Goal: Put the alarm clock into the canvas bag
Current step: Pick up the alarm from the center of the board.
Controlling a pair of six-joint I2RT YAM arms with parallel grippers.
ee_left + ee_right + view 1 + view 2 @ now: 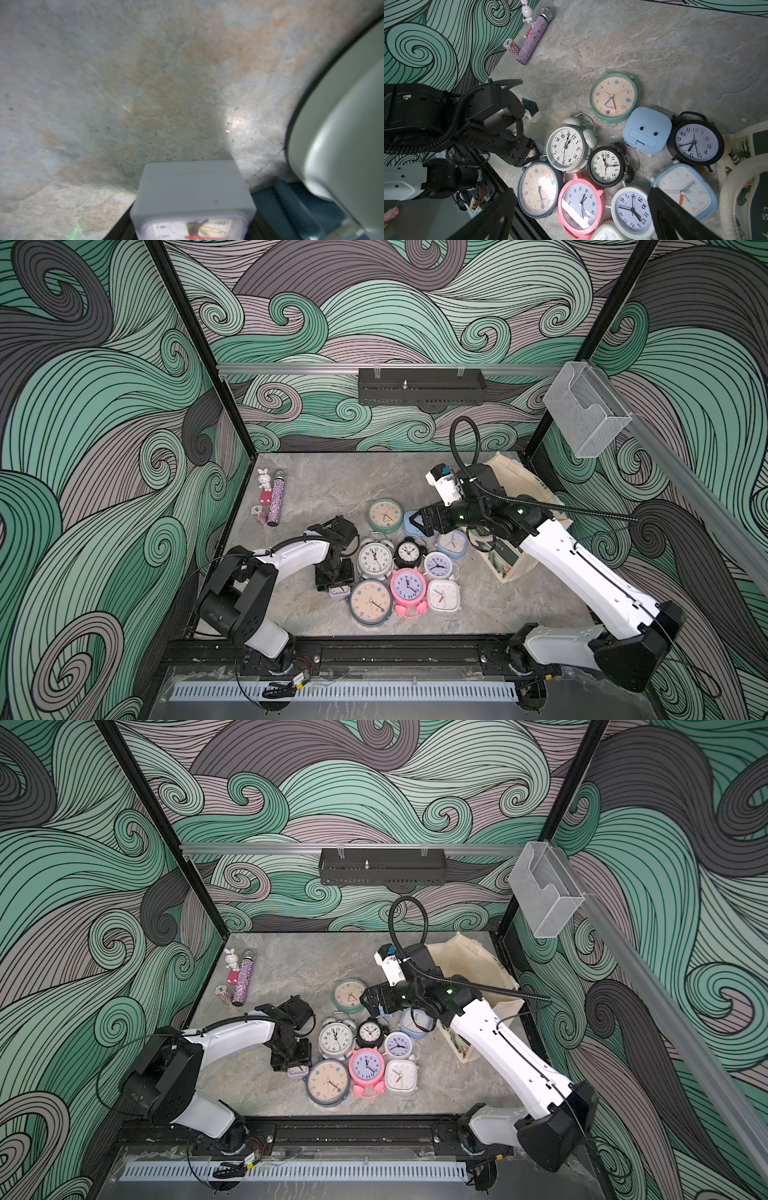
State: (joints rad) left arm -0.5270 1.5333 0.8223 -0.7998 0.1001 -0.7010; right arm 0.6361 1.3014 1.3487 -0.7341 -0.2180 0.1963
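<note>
In both top views the left gripper (335, 588) is pointed down over a small white alarm clock (337, 593), mostly hidden beneath it. In the left wrist view that clock (193, 195) is seen close between the fingers, though a clamp on it cannot be told. The right gripper (420, 522) is held over the clock pile (374, 556), its jaws seen spread wide in the right wrist view, with the canvas bag (519, 475) just behind it.

Robot lab cell: metal frame (291, 369), wave-print walls (374, 302)
</note>
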